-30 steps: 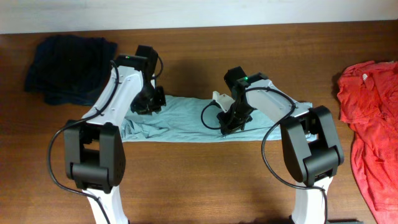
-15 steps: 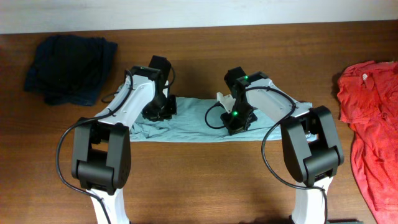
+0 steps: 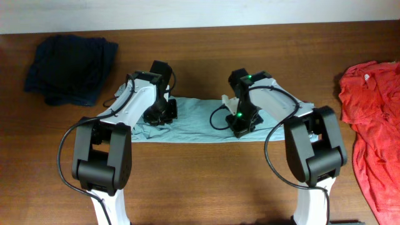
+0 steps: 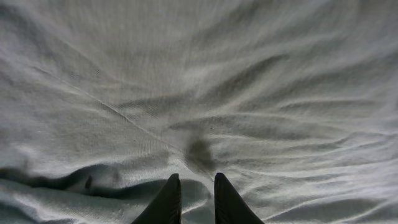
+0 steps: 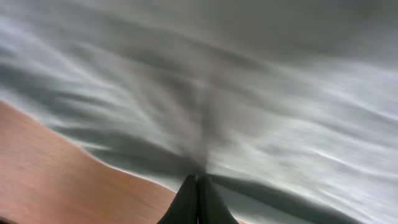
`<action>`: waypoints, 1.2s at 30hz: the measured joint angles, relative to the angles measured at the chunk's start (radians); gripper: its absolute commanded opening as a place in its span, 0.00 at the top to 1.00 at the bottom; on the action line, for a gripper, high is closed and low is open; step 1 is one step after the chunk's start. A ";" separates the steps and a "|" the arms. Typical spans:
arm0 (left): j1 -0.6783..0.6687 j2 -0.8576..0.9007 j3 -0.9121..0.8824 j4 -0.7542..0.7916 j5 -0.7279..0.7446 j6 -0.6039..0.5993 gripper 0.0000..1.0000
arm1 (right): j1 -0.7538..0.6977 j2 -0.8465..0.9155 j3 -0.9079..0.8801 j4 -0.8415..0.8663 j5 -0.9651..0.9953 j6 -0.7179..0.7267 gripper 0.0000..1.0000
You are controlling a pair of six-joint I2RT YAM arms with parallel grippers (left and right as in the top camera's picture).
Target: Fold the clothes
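The T-shirt (image 3: 194,120) lies centred on the table (image 3: 200,187). Another garment (image 3: 69,69) sits behind it to the left; a shirt (image 3: 375,125) lies at the right edge

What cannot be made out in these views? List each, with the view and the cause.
Overhead: red shirt cut off by the right edge.
Overhead: left pincer and right pincer hidden under their wrists.
Right wrist: T-shirt smeared by blur.
Left wrist: T-shirt's outline beyond the frame.

Red shirt (image 3: 370,106) cut off (right edge).
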 measured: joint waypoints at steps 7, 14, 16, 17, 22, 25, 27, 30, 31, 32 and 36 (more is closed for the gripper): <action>0.000 0.000 -0.008 0.008 0.000 0.000 0.82 | -0.109 0.000 0.005 -0.034 0.011 0.016 0.96; 0.000 0.000 -0.008 0.008 0.000 0.000 0.82 | -0.160 0.000 0.005 -0.064 0.026 0.045 0.96; 0.000 0.000 -0.008 0.008 0.000 0.000 0.82 | -0.163 0.000 0.005 -0.077 0.035 0.061 0.96; 0.000 0.000 -0.008 0.008 0.000 0.000 0.82 | -0.164 0.000 0.005 -0.085 0.043 0.072 0.96; 0.000 0.000 -0.008 0.015 0.000 0.000 0.82 | -0.174 0.000 0.005 -0.103 0.061 0.097 0.96; 0.000 0.000 -0.008 0.015 0.000 0.000 0.82 | -0.178 0.000 0.005 -0.113 0.067 0.106 0.96; 0.000 0.000 -0.008 0.015 0.000 0.000 0.82 | -0.178 0.000 0.005 -0.112 0.068 0.108 0.96; 0.000 0.000 -0.008 0.015 0.000 0.000 0.82 | -0.178 0.000 0.010 -0.101 0.068 0.109 0.96; 0.000 0.000 -0.008 0.015 0.000 0.000 0.82 | -0.178 0.000 0.018 -0.100 0.068 0.109 0.96; 0.000 0.000 -0.008 0.015 0.000 0.000 0.82 | -0.178 0.000 0.029 -0.100 0.068 0.109 0.96; 0.000 0.000 -0.008 0.015 0.000 0.000 0.82 | -0.178 0.000 0.074 -0.079 0.068 0.109 0.96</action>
